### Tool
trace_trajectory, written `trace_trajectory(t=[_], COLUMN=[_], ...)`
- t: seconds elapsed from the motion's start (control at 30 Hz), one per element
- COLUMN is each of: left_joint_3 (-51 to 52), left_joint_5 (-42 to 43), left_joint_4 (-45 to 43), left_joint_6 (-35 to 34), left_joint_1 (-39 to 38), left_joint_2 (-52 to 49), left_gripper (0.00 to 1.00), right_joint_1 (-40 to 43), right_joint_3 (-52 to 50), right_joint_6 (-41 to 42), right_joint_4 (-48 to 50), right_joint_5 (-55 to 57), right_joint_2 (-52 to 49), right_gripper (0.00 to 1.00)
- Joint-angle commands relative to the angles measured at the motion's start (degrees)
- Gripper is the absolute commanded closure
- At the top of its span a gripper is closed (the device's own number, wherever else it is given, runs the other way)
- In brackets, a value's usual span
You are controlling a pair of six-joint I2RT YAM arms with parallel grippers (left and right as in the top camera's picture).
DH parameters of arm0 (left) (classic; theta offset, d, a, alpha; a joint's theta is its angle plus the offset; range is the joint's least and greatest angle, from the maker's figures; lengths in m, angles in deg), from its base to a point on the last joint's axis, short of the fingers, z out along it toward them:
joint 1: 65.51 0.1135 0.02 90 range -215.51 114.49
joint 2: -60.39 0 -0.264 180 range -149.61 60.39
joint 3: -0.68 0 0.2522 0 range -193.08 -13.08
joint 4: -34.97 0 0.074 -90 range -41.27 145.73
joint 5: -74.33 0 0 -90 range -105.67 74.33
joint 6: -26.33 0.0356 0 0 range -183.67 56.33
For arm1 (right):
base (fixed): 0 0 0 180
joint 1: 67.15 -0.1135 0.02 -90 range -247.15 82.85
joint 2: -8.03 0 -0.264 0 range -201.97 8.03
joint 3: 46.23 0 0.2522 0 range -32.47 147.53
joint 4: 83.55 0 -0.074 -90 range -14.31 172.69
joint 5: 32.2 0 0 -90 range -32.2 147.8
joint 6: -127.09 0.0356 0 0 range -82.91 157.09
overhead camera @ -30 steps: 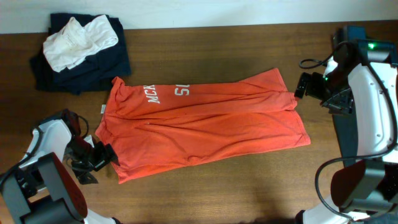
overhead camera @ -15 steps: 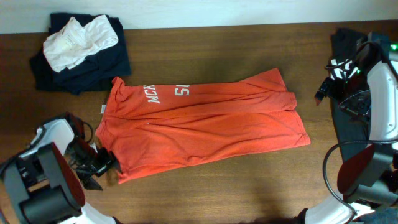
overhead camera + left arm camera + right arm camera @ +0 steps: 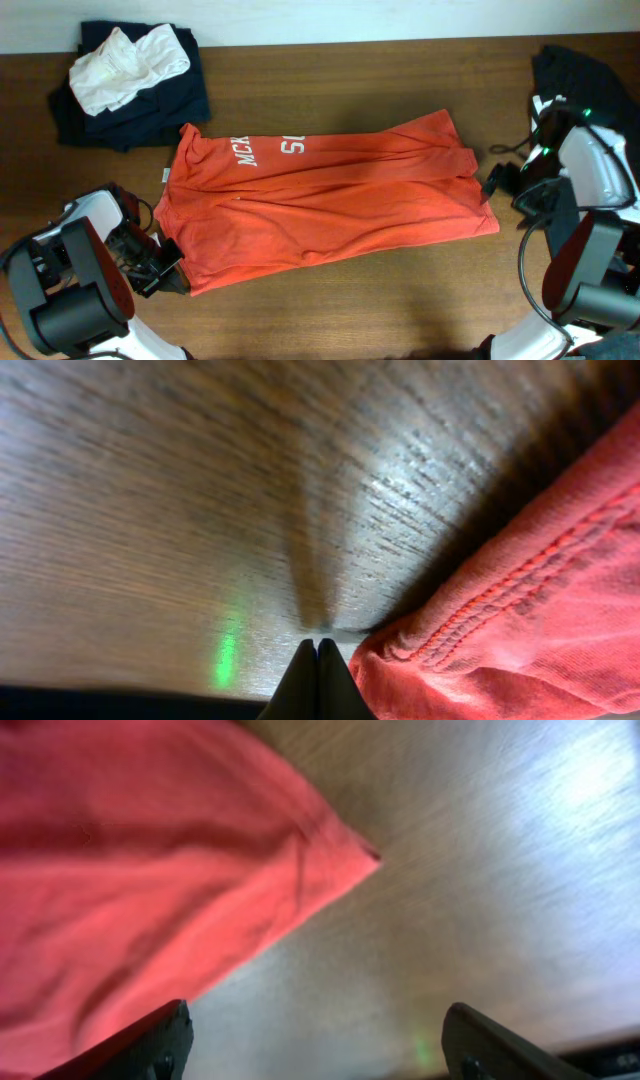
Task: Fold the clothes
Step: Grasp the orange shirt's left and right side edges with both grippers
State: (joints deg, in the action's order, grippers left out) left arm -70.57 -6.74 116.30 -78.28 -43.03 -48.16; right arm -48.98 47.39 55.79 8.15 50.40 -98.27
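Note:
The clothes, an orange-red T-shirt [image 3: 320, 205] with white lettering, lie spread flat across the middle of the table, collar end to the left. My left gripper [image 3: 172, 272] sits low at the shirt's front left corner. In the left wrist view its fingertips [image 3: 318, 660] are pressed together on the wood, and the stitched hem [image 3: 520, 620] bunches just to their right with no cloth visible between them. My right gripper [image 3: 492, 182] is at the shirt's right edge. In the right wrist view it [image 3: 315, 1020] stands open over bare wood, beside a pointed corner of the shirt [image 3: 130, 870].
A black garment [image 3: 150, 110] with a small white cloth [image 3: 125, 60] on top lies at the back left. Another dark garment [image 3: 575, 70] lies at the back right behind my right arm. The wooden table [image 3: 350, 310] shows all round the shirt.
My left gripper has shut at the shirt's front left corner. My right arm swung from the back right down to the shirt's right edge, jaws narrowing a little.

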Motion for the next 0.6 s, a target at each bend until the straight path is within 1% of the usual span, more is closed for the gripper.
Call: trace_trajectory(t=[0.0,0.1,0.17,0.27,0.33,0.4,0.47,0.5,0.57], left_joint_3=[0.20,0.17,0.17,0.17,0.17,0.17,0.17,0.17,0.17], left_joint_5=[0.94,0.94,0.94,0.94,0.96,0.96,0.96,0.96,0.96], left_joint_4=[-0.07,-0.11,-0.39,-0.59,-0.90,-1.01,-1.22,-1.38,-1.33], left_joint_6=[-0.15,-0.13,-0.13,-0.13,-0.13,-0.13,-0.13,-0.13,-0.13], left_joint_1=[0.20,0.20,0.20,0.20,0.20,0.20,0.20,0.20,0.20], left_joint_2=[-0.24,-0.24,-0.24,-0.24,-0.24,-0.24,-0.24,-0.24,-0.24], left_gripper=[0.99,0.99,0.99,1.00,0.99,1.00,0.99,1.00,0.99], right_joint_1=[-0.11,-0.11,-0.11,-0.11,-0.11,-0.15,-0.15,-0.15,-0.15], right_joint_3=[-8.15,-12.44,-13.90,-14.10,-14.56,-15.61,-16.63,-16.81,-16.81], right_joint_6=[-0.37,-0.39,-0.39,-0.39,-0.39,-0.39,-0.39,-0.39,-0.39], right_joint_4=[7.13,11.58,14.82,17.27,19.10,20.70,21.75,21.92,21.86], right_joint_5=[-2.56,-2.51,-2.43,-0.33,-0.09,-0.09,-0.11,-0.09,-0.07], right_joint_2=[0.07,0.07,0.07,0.07,0.07,0.07,0.07,0.07,0.07], right_gripper=[0.20,0.27,0.36,0.39,0.40,0.45,0.48,0.53,0.73])
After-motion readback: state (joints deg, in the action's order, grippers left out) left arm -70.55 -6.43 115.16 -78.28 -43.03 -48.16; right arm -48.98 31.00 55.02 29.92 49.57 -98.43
